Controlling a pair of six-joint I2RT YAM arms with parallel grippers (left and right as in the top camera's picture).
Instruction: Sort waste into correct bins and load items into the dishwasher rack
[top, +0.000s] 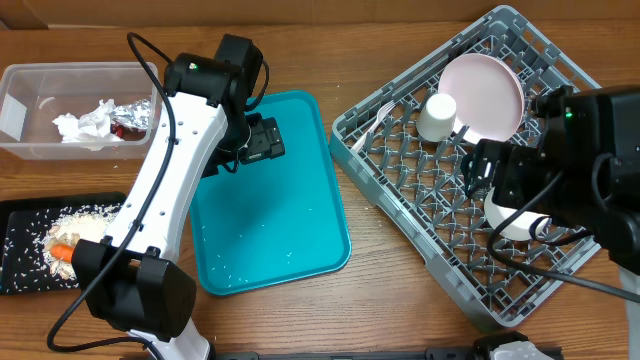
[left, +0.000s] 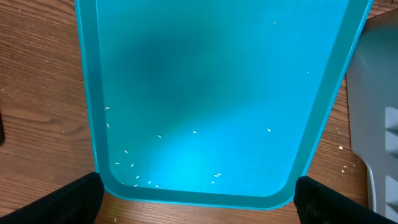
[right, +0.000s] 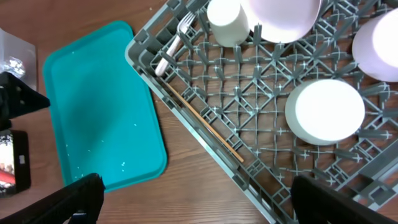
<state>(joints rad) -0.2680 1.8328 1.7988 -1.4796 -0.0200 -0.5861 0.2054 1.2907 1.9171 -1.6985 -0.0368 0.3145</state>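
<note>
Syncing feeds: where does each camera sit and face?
Overhead: above the table, facing down; left arm, right arm, teal tray, dishwasher rack show.
Left wrist: on the left arm, facing down at the teal tray; open left tool at bottom corners.
Right wrist: above the rack, facing down; open right tool at bottom corners.
Shared: all three show the teal tray.

Wooden table (top: 380, 300) carries clear tub (top: 60, 68) & black tray (top: 20, 270) at the left edge, teal tray (top: 270, 220) mid, grey dish rack (top: 345, 130) on the right.
</note>
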